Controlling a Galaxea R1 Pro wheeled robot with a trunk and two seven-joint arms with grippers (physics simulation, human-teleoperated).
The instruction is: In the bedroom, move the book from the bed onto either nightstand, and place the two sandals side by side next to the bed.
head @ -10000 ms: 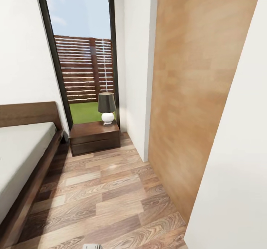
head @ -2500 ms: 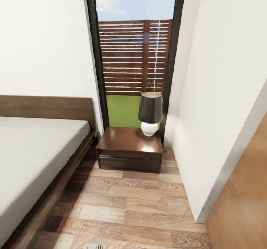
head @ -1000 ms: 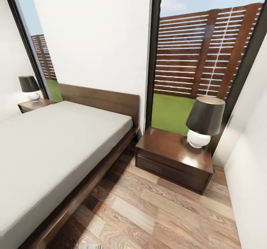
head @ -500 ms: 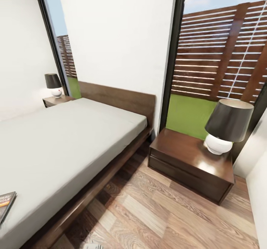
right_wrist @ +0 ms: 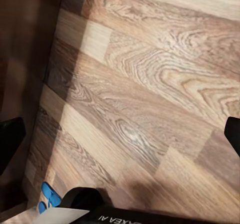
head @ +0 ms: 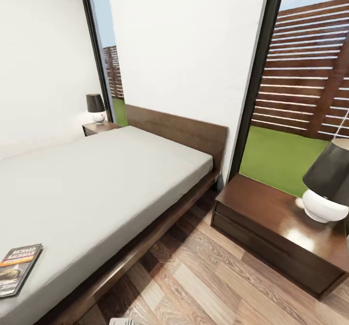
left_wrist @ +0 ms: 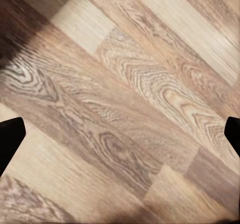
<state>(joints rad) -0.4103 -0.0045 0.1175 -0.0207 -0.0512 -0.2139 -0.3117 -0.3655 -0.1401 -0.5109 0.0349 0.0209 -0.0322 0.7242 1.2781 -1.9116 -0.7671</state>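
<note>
The book (head: 18, 269), dark-covered with white "Richard Bachman" lettering and an orange band, lies flat near the front edge of the bed (head: 97, 189), on its light-grey mattress. One nightstand (head: 271, 228) stands right of the headboard, a second nightstand (head: 99, 127) at the bed's far side. In the right wrist view, bright blue pieces of the sandals (right_wrist: 47, 196) peek out on the floor beside the robot's base. My left gripper (left_wrist: 120, 136) and right gripper (right_wrist: 120, 136) are open over bare floor planks, holding nothing.
A black-shaded lamp (head: 328, 189) with a white base takes up the near nightstand's right part; a smaller lamp (head: 96, 107) is on the far one. Tall dark-framed windows (head: 252, 83) flank the white wall. Wood floor (head: 203, 286) runs between bed and near nightstand.
The head view has swung left: the near nightstand and lamp slid toward the right edge, more of the bed shows, and the book has come fully into view at lower left.
</note>
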